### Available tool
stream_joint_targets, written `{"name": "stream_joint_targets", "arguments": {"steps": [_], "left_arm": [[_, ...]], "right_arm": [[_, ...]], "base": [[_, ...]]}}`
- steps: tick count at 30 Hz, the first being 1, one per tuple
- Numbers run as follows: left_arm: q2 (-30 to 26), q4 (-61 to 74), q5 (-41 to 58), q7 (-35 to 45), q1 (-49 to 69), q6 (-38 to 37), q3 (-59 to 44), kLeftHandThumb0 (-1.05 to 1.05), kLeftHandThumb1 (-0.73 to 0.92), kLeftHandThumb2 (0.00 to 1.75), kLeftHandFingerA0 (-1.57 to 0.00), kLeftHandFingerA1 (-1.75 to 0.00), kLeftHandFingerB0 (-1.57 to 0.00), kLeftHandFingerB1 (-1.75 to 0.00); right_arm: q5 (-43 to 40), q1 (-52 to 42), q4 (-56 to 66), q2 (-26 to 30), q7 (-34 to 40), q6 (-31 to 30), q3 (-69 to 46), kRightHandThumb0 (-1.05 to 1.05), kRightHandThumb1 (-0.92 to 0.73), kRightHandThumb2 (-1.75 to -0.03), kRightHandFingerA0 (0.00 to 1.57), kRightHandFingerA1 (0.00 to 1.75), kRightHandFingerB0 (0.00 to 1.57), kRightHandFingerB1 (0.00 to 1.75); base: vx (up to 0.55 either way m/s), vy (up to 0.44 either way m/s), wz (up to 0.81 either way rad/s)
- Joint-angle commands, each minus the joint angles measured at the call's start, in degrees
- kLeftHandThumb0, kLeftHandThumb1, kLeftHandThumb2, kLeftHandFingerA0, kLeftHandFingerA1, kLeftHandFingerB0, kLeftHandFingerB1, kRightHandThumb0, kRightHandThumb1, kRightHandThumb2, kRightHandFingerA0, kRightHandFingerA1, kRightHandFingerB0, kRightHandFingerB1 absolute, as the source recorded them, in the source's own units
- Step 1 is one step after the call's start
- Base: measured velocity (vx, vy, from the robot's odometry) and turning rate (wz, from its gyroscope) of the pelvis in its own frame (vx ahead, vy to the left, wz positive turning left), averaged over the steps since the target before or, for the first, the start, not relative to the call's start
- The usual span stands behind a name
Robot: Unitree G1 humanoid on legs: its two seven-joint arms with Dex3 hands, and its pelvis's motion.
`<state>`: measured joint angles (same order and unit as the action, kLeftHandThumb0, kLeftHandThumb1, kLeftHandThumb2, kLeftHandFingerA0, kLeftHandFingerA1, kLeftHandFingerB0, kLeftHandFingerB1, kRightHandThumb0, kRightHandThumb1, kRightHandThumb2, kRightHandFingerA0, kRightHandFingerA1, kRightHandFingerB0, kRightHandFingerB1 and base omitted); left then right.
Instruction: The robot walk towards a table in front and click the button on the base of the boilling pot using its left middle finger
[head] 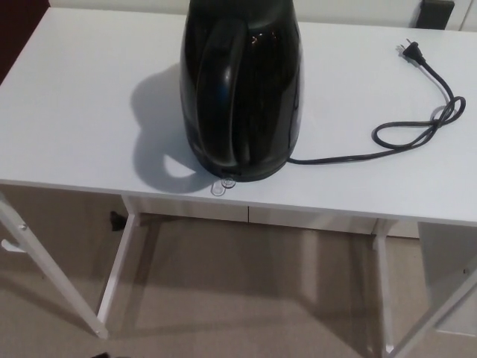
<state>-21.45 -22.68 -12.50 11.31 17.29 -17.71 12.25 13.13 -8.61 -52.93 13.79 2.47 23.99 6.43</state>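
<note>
A black boiling pot (241, 86) stands upright near the front edge of a white table (74, 112), handle facing the camera; a small clear button (221, 186) juts from its base at the table's edge; a black power cord (402, 134) trails right across the tabletop, looping to a loose plug (411, 51); only the tip of the left robot hand appears, so the hands' state cannot be told; beige carpet (246, 298) lies below.
</note>
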Motion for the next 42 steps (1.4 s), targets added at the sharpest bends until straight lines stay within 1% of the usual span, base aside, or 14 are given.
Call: {"name": "stream_joint_targets", "arguments": {"steps": [1, 3, 4, 5, 8, 13, 16, 17, 18, 23, 25, 29, 33, 42], "left_arm": [[-9.0, 23.9, -36.1, -14.7, 0.0, -13.6, 10.2, -0.77, 0.84, 0.65, -0.22, -0.30, -0.13, -0.26], [-9.4, 26.6, -38.3, -15.5, -2.0, -14.3, 10.8, -0.78, 0.87, 0.66, -0.22, -0.30, -0.13, -0.27], [-9.7, 27.6, -39.0, -15.3, -3.4, -14.6, 11.0, -0.36, 0.48, 1.07, 0.00, -0.48, 0.00, -0.48], [-10.0, 29.0, -40.4, -15.5, -5.5, -14.7, 11.3, -0.78, 0.86, 0.67, -0.21, -0.29, -0.15, -0.26], [-10.4, 30.2, -42.4, -16.6, -8.3, -14.1, 12.1, -0.78, 0.88, 0.67, -0.24, -0.29, -0.17, -0.27], [-10.5, 28.6, -44.0, -18.0, -14.3, -12.8, 14.1, -0.79, 0.90, 0.68, -0.23, -0.29, -0.17, -0.27], [-10.3, 27.8, -44.4, -17.2, -18.0, -10.3, 14.9, -0.80, 0.92, 0.69, -0.22, -0.28, -0.14, -0.26], [-10.2, 27.0, -45.2, -17.1, -20.4, -9.2, 15.5, -0.36, 0.48, 1.08, 0.00, -0.48, 0.00, -0.48], [-10.0, 26.2, -45.1, -17.5, -21.5, -9.1, 15.8, -0.81, 0.92, 0.69, -0.23, -0.29, -0.14, -0.26], [-9.1, 22.4, -45.0, -19.9, -25.7, -8.4, 17.9, -0.82, 0.91, 0.68, -0.25, -0.29, -0.15, -0.26], [-8.9, 21.2, -46.5, -19.8, -27.4, -6.6, 19.2, -0.84, 0.92, 0.72, -0.25, -0.30, -0.16, -0.28], [-8.9, 18.5, -47.2, -21.8, -29.2, -5.1, 21.0, -0.85, 0.92, 0.73, -0.25, -0.31, -0.17, -0.28], [-9.0, 17.1, -47.4, -23.0, -30.0, -4.4, 22.3, -0.84, 0.92, 0.70, -0.25, -0.30, -0.15, -0.26], [-9.8, 16.5, -47.9, -23.8, -31.2, -3.2, 23.7, -0.84, 0.92, 0.72, -0.23, -0.30, -0.14, -0.27]], "right_arm": [[0.3, 0.3, 0.4, 0.6, 0.5, -0.6, -0.1, -0.21, -0.46, -0.54, 0.94, 0.57, 0.60, 0.47], [0.2, 0.3, 0.7, 0.7, 0.2, -0.3, -0.2, -0.20, -0.47, -0.54, 0.93, 0.58, 0.59, 0.48], [0.5, 0.4, 1.1, 0.8, 0.4, -0.7, 0.0, -0.22, -0.46, -0.54, 0.94, 0.57, 0.59, 0.47], [0.0, 0.6, 0.8, 0.8, -0.1, -0.3, -0.3, -0.20, -0.46, -0.54, 0.93, 0.58, 0.59, 0.48], [-0.5, 0.9, 0.6, 0.7, -0.5, -0.2, -0.6, -0.20, -0.47, -0.54, 0.94, 0.57, 0.60, 0.48], [-0.6, 0.6, 1.4, 1.1, -1.0, -0.4, -0.6, -0.22, -0.47, -0.54, 0.94, 0.57, 0.59, 0.47], [0.3, 0.7, 1.3, 1.3, -0.6, 0.1, -0.1, -0.24, -0.47, -0.54, 0.93, 0.57, 0.59, 0.47], [0.0, 0.9, 1.5, 1.3, -1.1, -0.2, -0.1, -0.22, -0.48, -0.54, 0.92, 0.57, 0.58, 0.47], [0.2, 1.0, 1.5, 1.3, -0.9, -0.3, 0.0, -0.22, -0.48, -0.54, 0.92, 0.57, 0.59, 0.47], [0.1, 1.2, 1.5, 1.3, -0.8, -0.2, -0.1, -0.22, -0.48, -0.54, 0.92, 0.57, 0.59, 0.47], [-0.1, 1.0, 2.3, 1.2, -1.1, -1.0, -0.2, -0.23, -0.47, -0.54, 0.93, 0.58, 0.59, 0.47], [0.1, 1.2, 2.6, 1.2, -0.8, -1.1, -0.2, -0.23, -0.47, -0.54, 0.93, 0.58, 0.60, 0.47], [0.0, 1.2, 3.4, 1.3, -1.1, -1.9, -0.2, -0.23, -0.47, -0.54, 0.89, 0.58, 0.61, 0.47], [0.3, 1.0, 4.7, 1.4, -1.2, -2.6, 0.0, -0.24, -0.49, -0.55, 0.88, 0.57, 0.61, 0.48]], "base": [[0.00, 0.000, 0.00], [0.00, 0.000, 0.00], [0.00, 0.000, 0.00], [0.00, 0.000, 0.00], [0.00, 0.000, 0.00], [0.00, 0.000, 0.00], [0.00, 0.000, 0.00], [0.00, 0.000, 0.00], [0.00, 0.000, 0.00], [0.00, 0.000, 0.00], [0.00, 0.000, 0.00], [0.00, 0.000, 0.00], [0.00, 0.000, 0.00], [0.00, 0.000, 0.00]]}}
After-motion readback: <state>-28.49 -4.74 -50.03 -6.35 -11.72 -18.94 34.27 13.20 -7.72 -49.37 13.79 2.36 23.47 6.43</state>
